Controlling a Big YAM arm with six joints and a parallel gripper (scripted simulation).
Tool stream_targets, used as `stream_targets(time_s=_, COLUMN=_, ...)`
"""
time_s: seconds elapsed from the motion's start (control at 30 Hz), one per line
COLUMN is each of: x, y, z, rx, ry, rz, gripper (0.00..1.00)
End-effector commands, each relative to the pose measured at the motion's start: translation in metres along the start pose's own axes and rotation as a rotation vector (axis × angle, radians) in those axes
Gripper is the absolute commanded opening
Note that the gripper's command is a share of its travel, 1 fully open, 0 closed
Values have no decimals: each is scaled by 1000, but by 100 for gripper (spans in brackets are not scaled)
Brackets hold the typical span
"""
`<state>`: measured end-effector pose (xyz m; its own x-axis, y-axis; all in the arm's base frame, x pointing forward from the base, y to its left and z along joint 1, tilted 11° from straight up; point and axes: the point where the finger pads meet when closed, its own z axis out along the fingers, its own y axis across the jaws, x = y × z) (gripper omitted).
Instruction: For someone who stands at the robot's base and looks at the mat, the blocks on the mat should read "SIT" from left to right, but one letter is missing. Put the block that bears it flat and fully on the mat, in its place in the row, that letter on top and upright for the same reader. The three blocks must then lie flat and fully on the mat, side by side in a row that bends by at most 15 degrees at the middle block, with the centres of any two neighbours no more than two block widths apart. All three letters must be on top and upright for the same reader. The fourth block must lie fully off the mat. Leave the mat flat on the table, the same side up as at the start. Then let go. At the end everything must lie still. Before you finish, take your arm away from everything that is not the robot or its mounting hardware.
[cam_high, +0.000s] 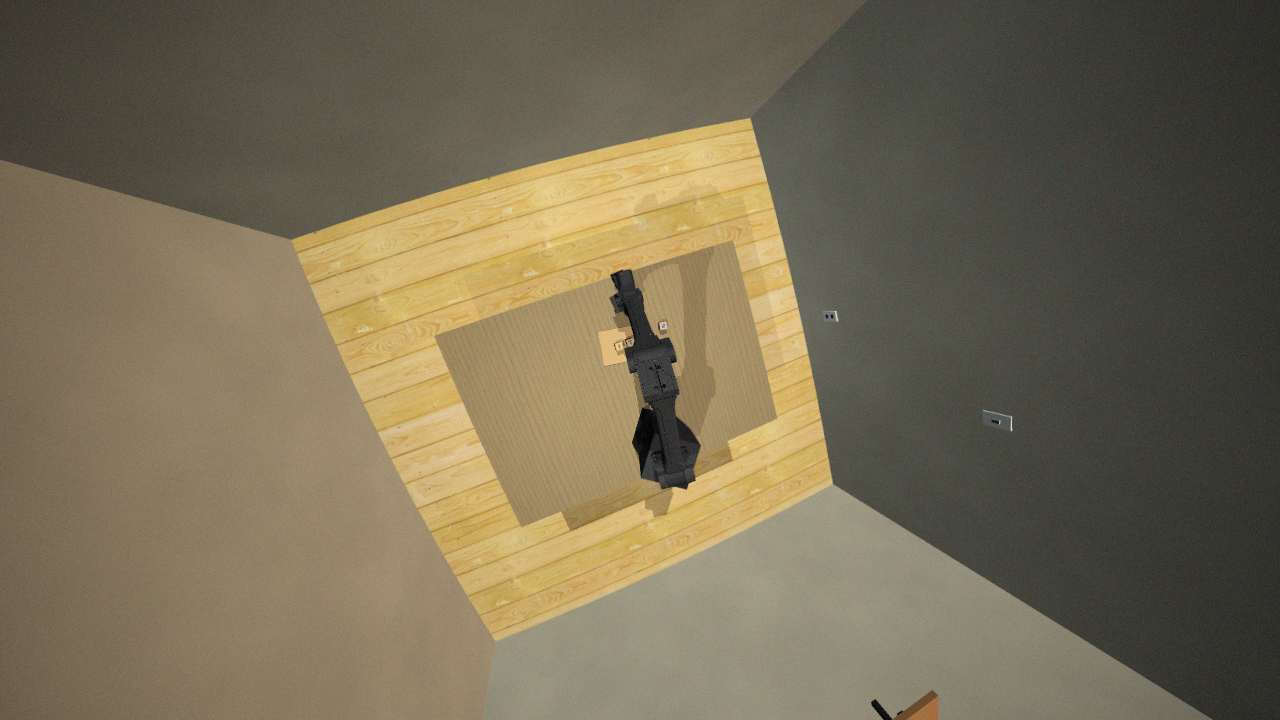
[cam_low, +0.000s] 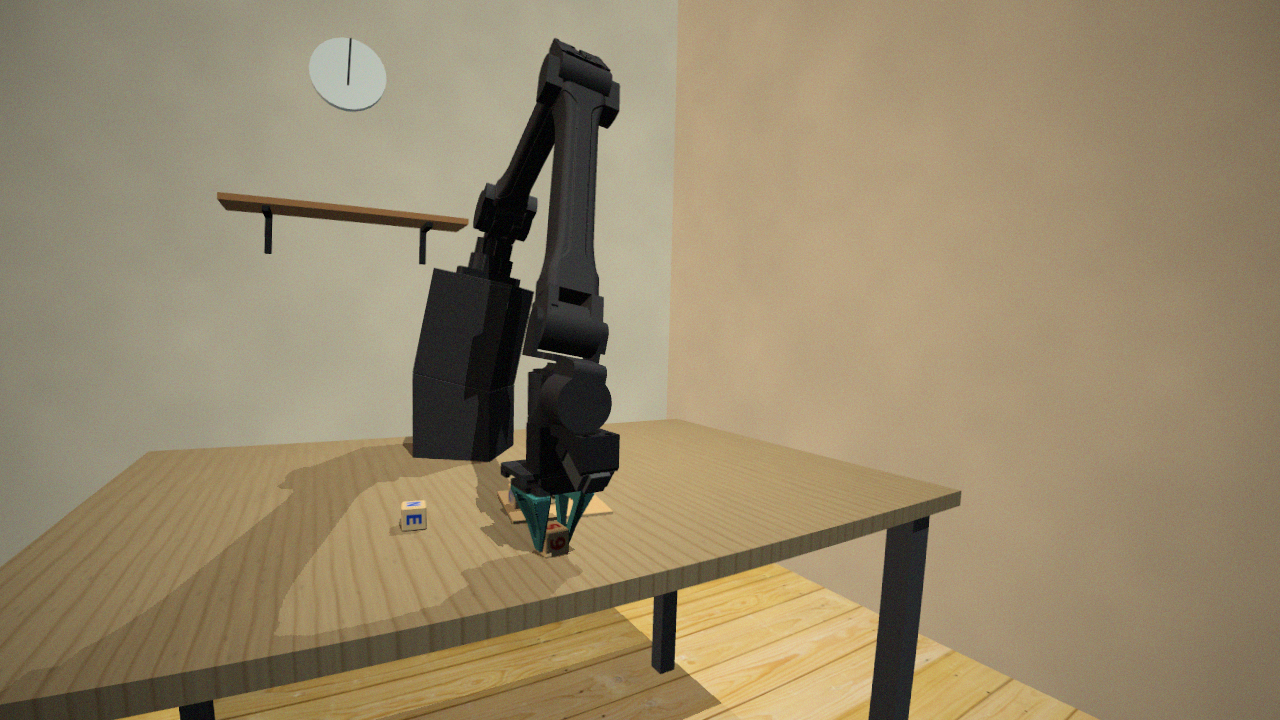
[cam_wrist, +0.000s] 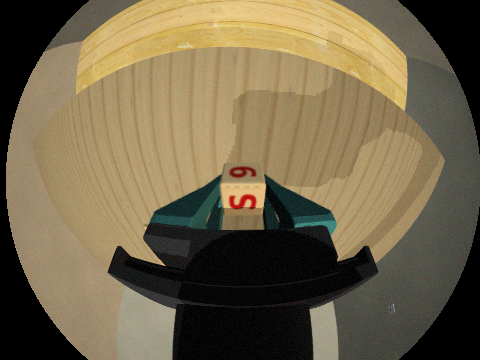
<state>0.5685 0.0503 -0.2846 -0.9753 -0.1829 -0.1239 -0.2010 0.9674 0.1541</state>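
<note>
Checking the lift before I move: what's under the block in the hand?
The red-lettered block, clamped in the hand, sits low over bare table, off the mat. Its underside is hidden, so contact can't be judged.

From the top view the arm (cam_high: 657, 376) hides part of the mat (cam_high: 611, 351), and the letters on its blocks (cam_high: 622, 343) are too small to read. In the exterior view the hand (cam_low: 553, 533) hides most of the held block (cam_low: 556, 540).
</note>
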Motion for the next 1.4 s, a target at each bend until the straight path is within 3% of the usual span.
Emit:
stream_targets(time_s=0.0, x=-17, y=1, z=3, rx=6, ry=-30, rz=-8, gripper=26)
stream_targets(time_s=0.37, x=-13, y=-8, z=-75, rx=7, ry=-30, rz=0, gripper=26)
stream_targets(time_s=0.43, x=-13, y=-8, z=-75, rx=7, ry=-30, rz=0, gripper=26)
stream_targets(time_s=0.67, x=-12, y=-4, z=-113, rx=6, ry=-30, rz=-6, gripper=26)
stream_targets(time_s=0.73, x=-12, y=0, z=-116, rx=5, ry=-29, rz=-13, gripper=26)
stream_targets(time_s=0.8, x=5, y=-1, z=-93, rx=-3, ry=16, rz=1, gripper=26)
stream_targets(time_s=1.37, x=9, y=-1, z=-90, rx=-1, ry=23, rz=2, gripper=26)
